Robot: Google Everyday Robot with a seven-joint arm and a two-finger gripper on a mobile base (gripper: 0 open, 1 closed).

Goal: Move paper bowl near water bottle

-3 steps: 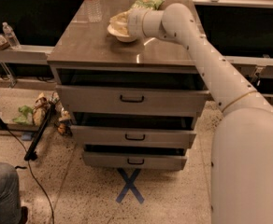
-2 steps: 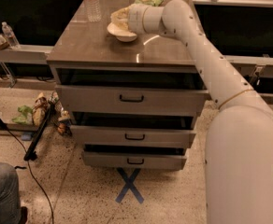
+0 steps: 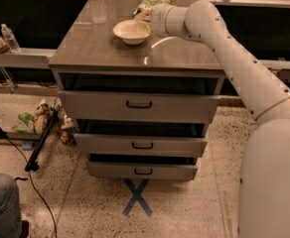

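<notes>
The off-white paper bowl (image 3: 130, 31) sits level on the grey cabinet top (image 3: 110, 51), near the back middle. My gripper (image 3: 144, 20) is at the bowl's right rim and has let go of it. The arm reaches in from the right. The tall clear water bottle (image 3: 96, 4) stands upright at the back left of the top, a short way left of the bowl and behind it. Bowl and bottle are apart.
A green snack bag (image 3: 153, 2) lies at the back of the top, just behind my gripper. The cabinet has three drawers (image 3: 139, 104), all slightly open. A small white-capped bottle (image 3: 9, 36) stands on a ledge at far left. A person's knee (image 3: 1, 202) and cables are on the floor, lower left.
The bowl was tilted up in my gripper; it has come down and now lies level on the cabinet top. The bottle has not moved.
</notes>
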